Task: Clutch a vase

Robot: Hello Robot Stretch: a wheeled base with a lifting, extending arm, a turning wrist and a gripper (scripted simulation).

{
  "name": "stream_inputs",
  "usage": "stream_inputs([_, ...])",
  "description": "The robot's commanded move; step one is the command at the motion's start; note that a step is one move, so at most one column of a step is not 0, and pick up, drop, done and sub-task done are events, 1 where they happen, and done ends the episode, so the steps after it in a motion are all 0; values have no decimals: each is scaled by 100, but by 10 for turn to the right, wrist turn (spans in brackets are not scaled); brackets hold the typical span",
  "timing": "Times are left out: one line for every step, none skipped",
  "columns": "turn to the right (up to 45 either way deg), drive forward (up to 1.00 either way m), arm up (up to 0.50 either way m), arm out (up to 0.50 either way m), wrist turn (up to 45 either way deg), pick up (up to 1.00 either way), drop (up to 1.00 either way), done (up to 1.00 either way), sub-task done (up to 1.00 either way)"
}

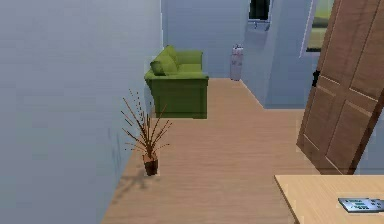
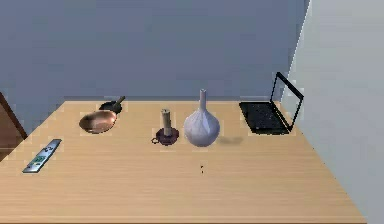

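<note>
Pale, glazed-looking ceramic, I am judging: the vase (image 2: pixel 201 124) is standing upright near the middle of the wooden bench (image 2: pixel 250 185), just beside a small candlestick (image 2: pixel 166 130). I am reckoning it stiff, slippery, breakable and bottom-heavy, so I am planning to take it round the slim neck, just above the bulb. I am unable to tell the end effector's state.

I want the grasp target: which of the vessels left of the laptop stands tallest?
The pale vase, round-bellied with a thin neck, just left of the laptop. The candle holder beside it and the copper bowl are lower.
</note>
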Motion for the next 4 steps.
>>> stream_inputs([0,0,38,0,0,0,0,0,0])
stream_inputs([0,0,0,42,0,0,0,0,0])
stream_inputs([0,0,0,0,450,0,0,0,0])
stream_inputs([0,0,0,0,450,0,0,0,0])
